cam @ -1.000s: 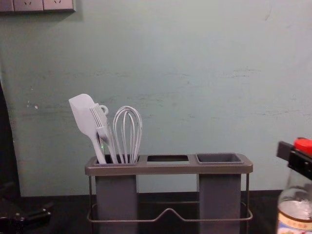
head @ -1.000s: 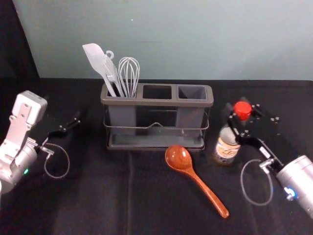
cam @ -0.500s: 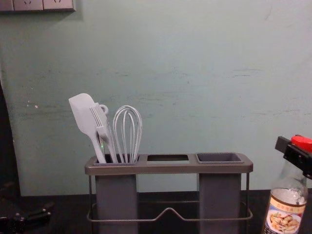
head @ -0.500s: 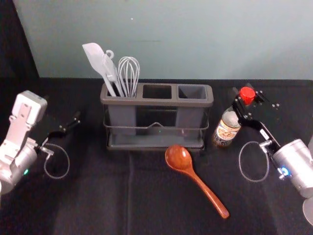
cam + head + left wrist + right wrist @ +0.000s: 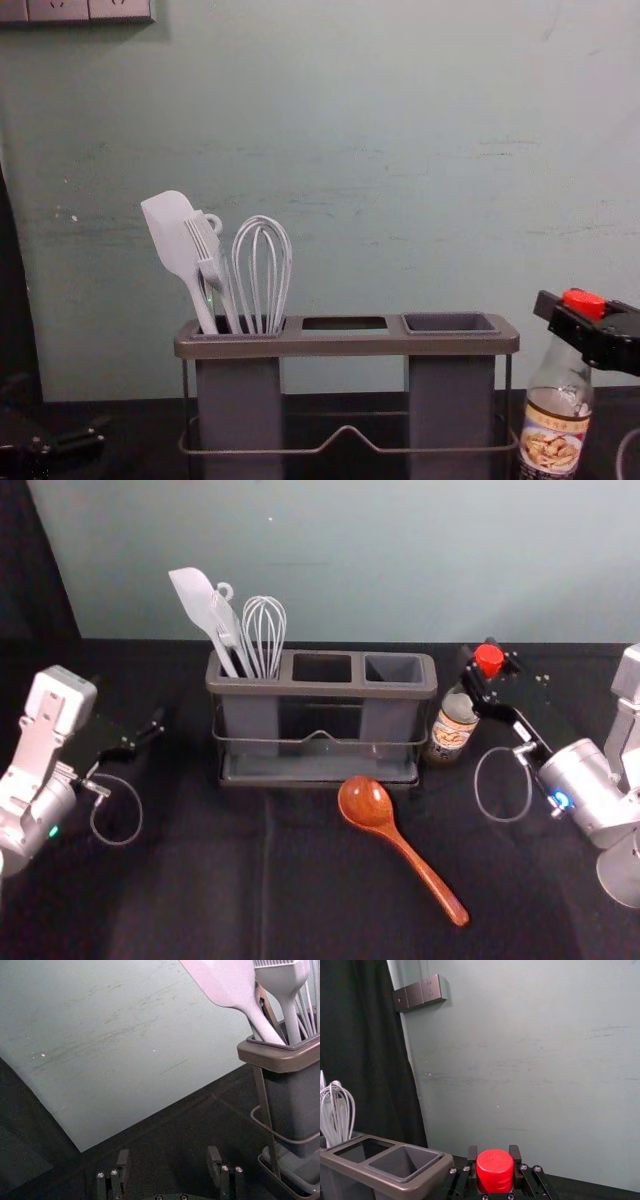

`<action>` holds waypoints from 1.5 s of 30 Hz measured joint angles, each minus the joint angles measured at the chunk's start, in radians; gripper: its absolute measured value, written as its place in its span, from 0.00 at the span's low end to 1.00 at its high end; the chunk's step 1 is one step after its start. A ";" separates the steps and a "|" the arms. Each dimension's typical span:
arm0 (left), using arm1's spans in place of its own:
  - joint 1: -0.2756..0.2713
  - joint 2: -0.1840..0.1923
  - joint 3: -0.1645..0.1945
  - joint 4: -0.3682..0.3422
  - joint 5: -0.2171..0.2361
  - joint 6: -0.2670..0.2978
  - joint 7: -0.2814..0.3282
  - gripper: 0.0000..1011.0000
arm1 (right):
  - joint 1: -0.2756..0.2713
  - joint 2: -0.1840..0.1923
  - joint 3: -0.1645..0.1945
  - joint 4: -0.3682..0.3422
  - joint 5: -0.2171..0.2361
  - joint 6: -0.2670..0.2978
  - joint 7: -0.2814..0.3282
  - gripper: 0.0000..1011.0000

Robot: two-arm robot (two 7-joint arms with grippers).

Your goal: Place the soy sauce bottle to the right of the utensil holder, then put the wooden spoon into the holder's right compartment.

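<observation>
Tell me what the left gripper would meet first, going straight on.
The left gripper would likely meet the wall, passing left of the holder, though depth is unclear and the black cloth could come first.

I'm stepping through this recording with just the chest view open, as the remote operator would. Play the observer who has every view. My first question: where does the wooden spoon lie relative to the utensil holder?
Observer: By the head view, the wooden spoon lies on the table in front of the utensil holder, bowl end nearest it.
Operator: How does the right end effector meet the soy sauce bottle?
Observer: The right wrist view has its fingers closed on the red cap, one on each side.
Operator: And the left end effector?
Observer: The left wrist view has its fingers spread apart, with nothing between them.
</observation>
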 joint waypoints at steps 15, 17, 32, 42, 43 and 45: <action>0.000 0.000 0.000 0.000 0.000 0.000 0.000 0.99 | 0.025 -0.003 -0.019 0.033 -0.010 -0.002 0.007 0.38; 0.000 0.000 0.000 0.000 0.000 0.000 0.000 0.99 | 0.027 -0.003 -0.021 0.036 -0.011 -0.002 0.008 0.38; 0.000 0.000 0.000 0.000 0.000 0.000 0.000 0.99 | -0.013 0.020 -0.009 -0.034 -0.006 0.004 0.005 0.74; 0.000 0.000 0.000 0.000 0.000 0.000 0.000 0.99 | -0.096 0.060 0.009 -0.189 -0.013 0.029 -0.022 0.99; 0.000 0.000 0.000 0.000 0.000 0.000 0.000 0.99 | -0.119 0.070 0.010 -0.223 -0.021 0.039 -0.030 0.99; 0.000 0.000 0.000 0.000 0.000 0.000 0.000 0.99 | -0.155 0.083 0.010 -0.272 -0.037 0.050 -0.042 0.99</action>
